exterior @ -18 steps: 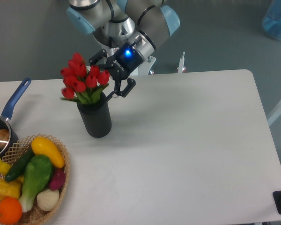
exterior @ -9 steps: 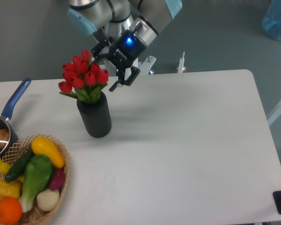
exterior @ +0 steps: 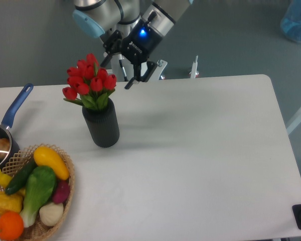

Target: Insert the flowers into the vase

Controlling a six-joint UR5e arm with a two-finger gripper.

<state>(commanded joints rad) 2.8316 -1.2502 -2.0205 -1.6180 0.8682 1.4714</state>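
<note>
The flowers are seated in the vase, the gripper is held above with jaws released, nothing evidently left.

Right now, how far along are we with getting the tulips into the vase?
Done: the bunch of red tulips with green leaves stands with its stems down inside the matte black cylindrical vase, buds leaning slightly left. In hand: nothing; the two-finger pincer is open, clear of the flowers, above and to their right. Left: nothing on the insertion itself that I can see, beyond perhaps parking the arm.
</note>
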